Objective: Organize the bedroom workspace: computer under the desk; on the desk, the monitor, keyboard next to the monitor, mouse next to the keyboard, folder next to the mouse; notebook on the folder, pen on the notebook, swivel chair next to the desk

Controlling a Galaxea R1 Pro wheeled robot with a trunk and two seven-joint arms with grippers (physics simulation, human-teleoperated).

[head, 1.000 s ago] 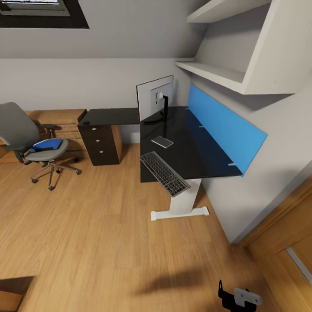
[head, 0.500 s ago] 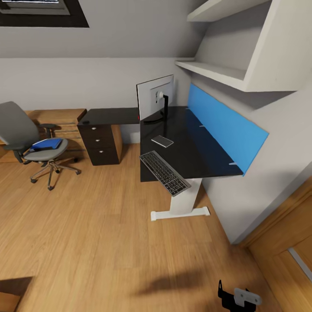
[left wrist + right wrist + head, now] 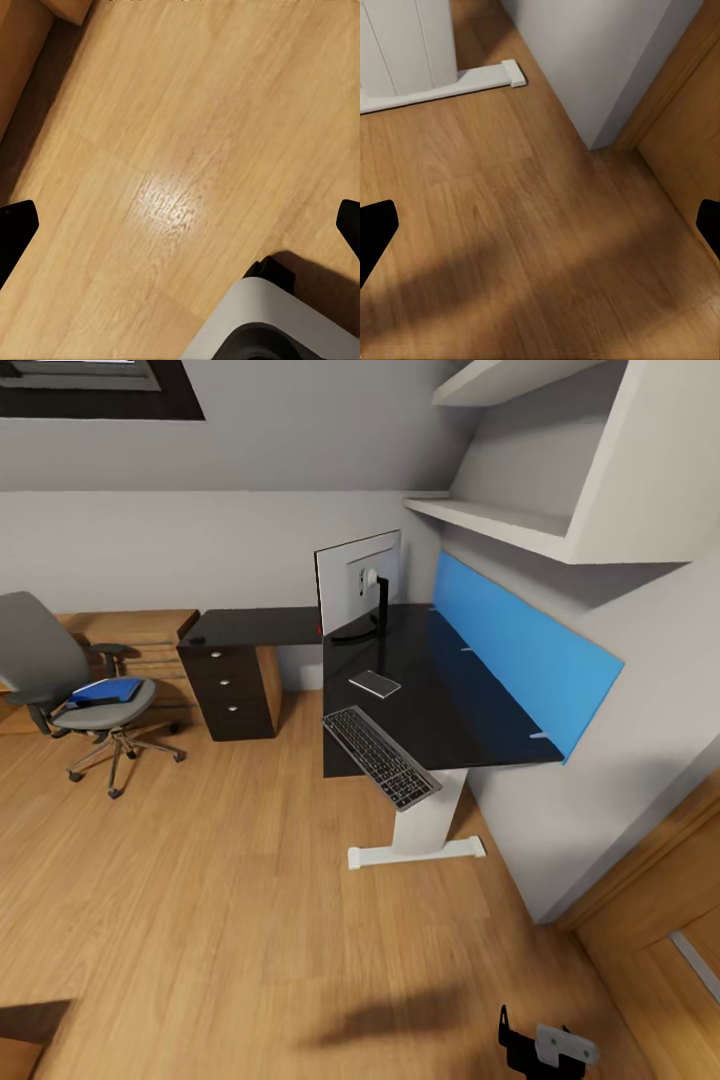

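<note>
Black surface [image 3: 440, 690] carries the monitor [image 3: 357, 582] and keyboard [image 3: 380, 758]; I see the folder [image 3: 105, 691] on the chair [image 3: 60, 680]; both pincers [image 3: 180, 225] [image 3: 540, 232] gape apart over floor.

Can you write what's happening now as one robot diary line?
stage: approaching | folder on swivel chair | keyboard overhanging desk edge | grippers open, empty
</note>
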